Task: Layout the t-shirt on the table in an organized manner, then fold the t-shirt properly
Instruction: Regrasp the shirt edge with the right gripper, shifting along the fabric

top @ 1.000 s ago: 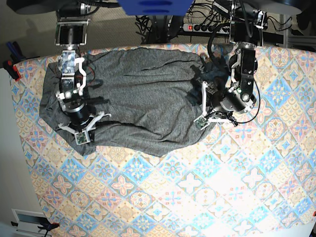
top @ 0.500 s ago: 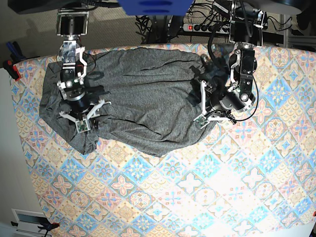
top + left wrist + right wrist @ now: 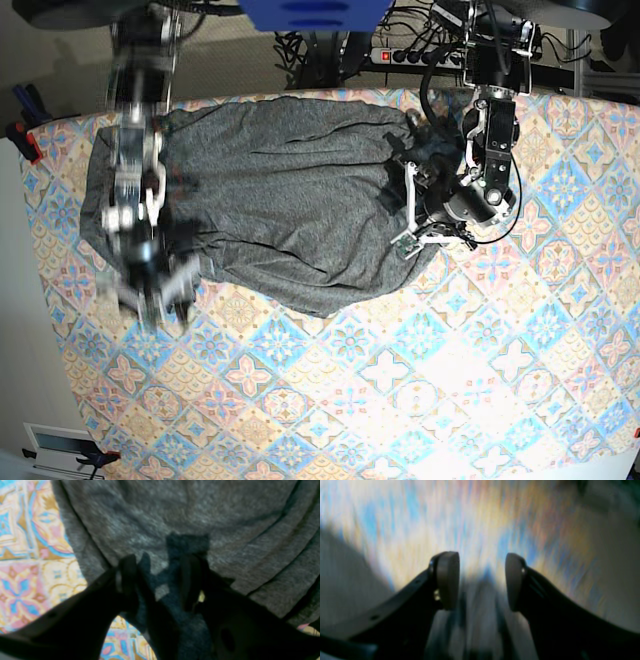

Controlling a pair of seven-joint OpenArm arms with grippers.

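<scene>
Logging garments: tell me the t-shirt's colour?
Plain dark heather grey t-shirt, clearest in base view.

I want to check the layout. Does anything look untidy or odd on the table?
Yes. The dark heather-grey knit t-shirt lies askew and wrinkled on the pastel diamond-patterned table, bunched at the left gripper, which is part open over the cloth. The right gripper is open and blurred.

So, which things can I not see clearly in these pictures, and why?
- Right gripper: smeared by motion in the base view; only its open fingertips show sharp in the right wrist view.
- Table below it: streaked by blur in the right wrist view.
- Left gripper: dark and shadowed over the t-shirt; it is part open, with no cloth pinched.
- T-shirt sleeves and collar: bunched under both arms in the base view.
</scene>
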